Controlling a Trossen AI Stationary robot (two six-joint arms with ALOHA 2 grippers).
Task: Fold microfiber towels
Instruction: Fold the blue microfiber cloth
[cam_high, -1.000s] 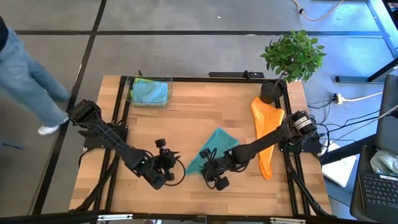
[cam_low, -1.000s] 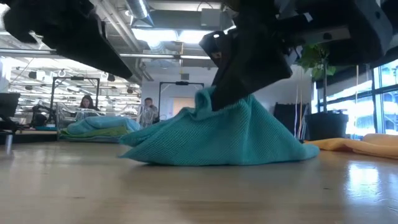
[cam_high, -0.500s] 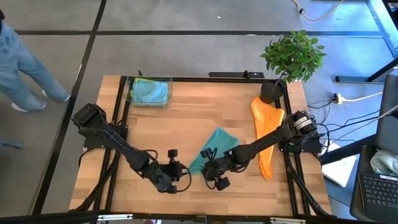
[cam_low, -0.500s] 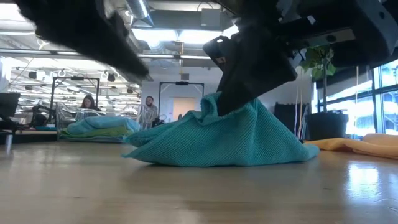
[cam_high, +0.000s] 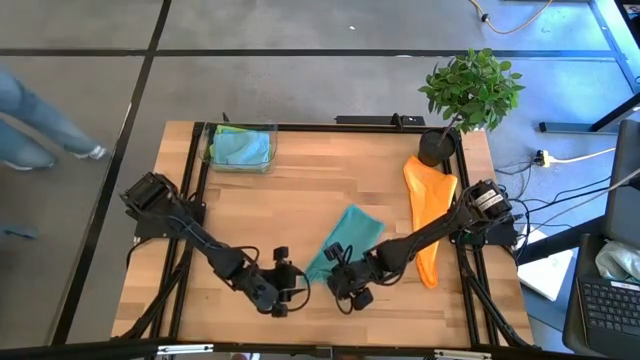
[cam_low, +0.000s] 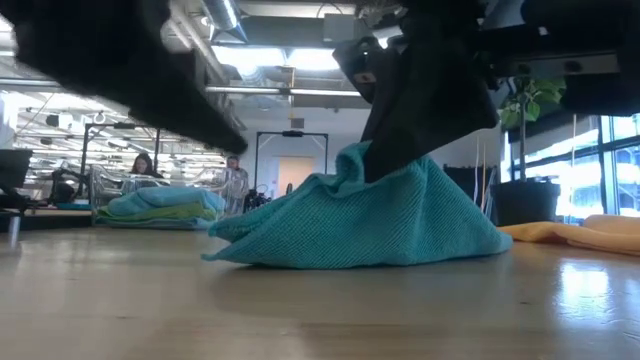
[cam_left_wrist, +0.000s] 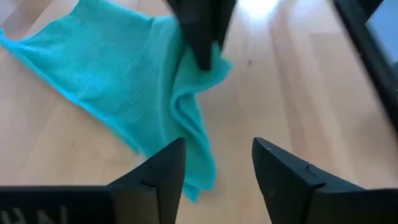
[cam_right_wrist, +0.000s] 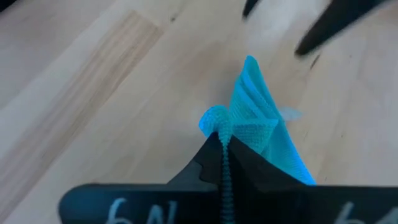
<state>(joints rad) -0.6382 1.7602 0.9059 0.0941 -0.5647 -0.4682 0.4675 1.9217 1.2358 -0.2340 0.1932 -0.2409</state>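
Observation:
A teal microfiber towel (cam_high: 347, 238) lies crumpled on the wooden table near its middle, with its near-left part pulled up into a peak (cam_low: 352, 165). My right gripper (cam_right_wrist: 222, 149) is shut on that peak. My left gripper (cam_left_wrist: 214, 168) stands open just left of the towel's near corner, low over the table, with nothing between its fingers. An orange towel (cam_high: 430, 210) lies along the right side. A light blue and a lime green towel (cam_high: 240, 148) rest in a clear bin at the far left. My right gripper pinches a bunched fold (cam_right_wrist: 216, 120) of the teal towel between its two fingers, near the towel's near-left corner. The fingers slant down from the table's right. The pinched part is raised into a peak, and the remainder of the towel drapes down onto the table.
A potted plant (cam_high: 468, 95) stands at the far right corner beside the orange towel. The clear bin (cam_high: 213, 160) sits at the far left. Bare wood lies along the near edge (cam_high: 300, 325). A person's legs (cam_high: 40, 130) pass on the floor beyond the table's left side.
My left gripper has moved toward the table's right and near edges, closing in on the teal towel's near corner, and has sunk and tipped further down. The person beside the table has walked on.

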